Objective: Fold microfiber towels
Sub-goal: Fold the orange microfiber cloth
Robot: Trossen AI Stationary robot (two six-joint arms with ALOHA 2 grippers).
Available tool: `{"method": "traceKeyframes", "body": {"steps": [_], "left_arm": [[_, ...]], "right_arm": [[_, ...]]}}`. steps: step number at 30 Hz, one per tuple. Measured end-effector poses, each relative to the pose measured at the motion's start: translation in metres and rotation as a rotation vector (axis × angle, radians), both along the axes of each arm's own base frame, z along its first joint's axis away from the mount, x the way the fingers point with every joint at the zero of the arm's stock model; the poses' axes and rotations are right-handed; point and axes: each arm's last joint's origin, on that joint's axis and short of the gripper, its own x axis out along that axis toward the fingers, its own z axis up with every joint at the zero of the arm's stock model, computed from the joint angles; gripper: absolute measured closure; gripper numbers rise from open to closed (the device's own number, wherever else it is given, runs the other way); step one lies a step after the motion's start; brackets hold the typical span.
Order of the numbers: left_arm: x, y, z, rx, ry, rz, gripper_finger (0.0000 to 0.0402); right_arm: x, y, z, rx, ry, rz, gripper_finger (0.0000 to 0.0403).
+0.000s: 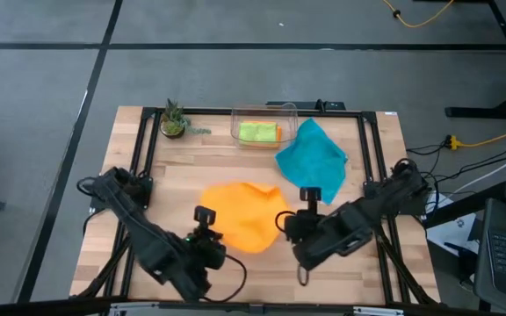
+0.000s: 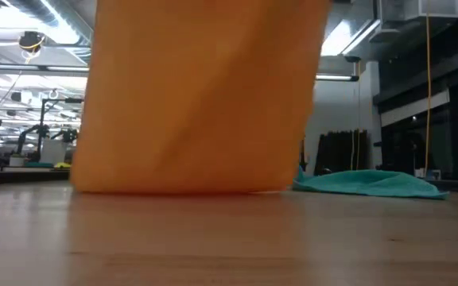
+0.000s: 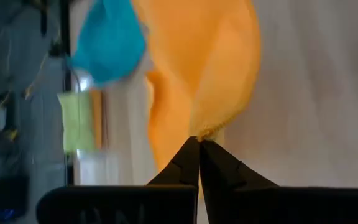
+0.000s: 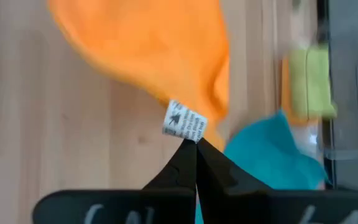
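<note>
One orange towel [image 1: 244,215] hangs between my two grippers over the middle of the table. In the low view it fills the middle of the frame, and its lower edge [image 2: 181,189] reaches the table top. My left gripper [image 1: 207,230] is shut on its left near corner and my right gripper [image 1: 285,221] on its right near corner. The teal towel [image 1: 313,158] lies crumpled on the table at the far right. The lime green towel [image 1: 255,132] and a second orange one [image 1: 277,133] lie in the clear bin [image 1: 263,112]. My left gripper [image 3: 199,142] pinches a bunched corner of the orange towel [image 3: 207,129] between its two fingertips. The cloth runs away from the fingers toward the table's far side. One layer or several, I cannot tell. My right gripper [image 4: 196,144] pinches the towel's corner beside the white label [image 4: 185,123] between its two fingertips. The cloth spreads away from the fingers, slack.
A small potted plant [image 1: 174,121] stands at the far left corner. The clear bin stands at the far edge. A black frame [image 1: 139,158] runs along the table's sides. Bare wood [image 1: 183,167] shows left of the orange towel.
</note>
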Motion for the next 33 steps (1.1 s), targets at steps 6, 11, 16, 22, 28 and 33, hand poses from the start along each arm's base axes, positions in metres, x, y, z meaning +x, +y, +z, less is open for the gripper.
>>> {"method": "traceKeyframes", "body": {"steps": [6, 11, 16, 22, 28, 33], "left_arm": [[-0.019, 0.000, 0.057, -0.055, -0.176, -0.077, 0.0401], [-0.038, 0.009, 0.091, -0.044, -0.349, -0.122, 0.0401], [-0.050, 0.025, 0.113, -0.086, -0.469, -0.059, 0.0401], [-0.043, 0.043, 0.114, -0.144, -0.458, 0.020, 0.0401], [-0.015, 0.070, 0.089, -0.174, -0.315, 0.191, 0.0401], [0.012, 0.105, 0.062, -0.068, -0.198, 0.292, 0.0401]], "right_arm": [[-0.020, 0.006, 0.057, 0.076, -0.186, 0.107, 0.0403], [-0.036, -0.001, 0.082, 0.036, -0.341, 0.165, 0.0403], [-0.038, -0.011, 0.097, -0.027, -0.427, 0.159, 0.0403], [-0.021, -0.027, 0.090, -0.062, -0.391, 0.097, 0.0403], [0.006, -0.057, 0.070, -0.111, -0.280, -0.039, 0.0403], [0.041, -0.091, 0.049, -0.190, -0.182, -0.110, 0.0403]]}}
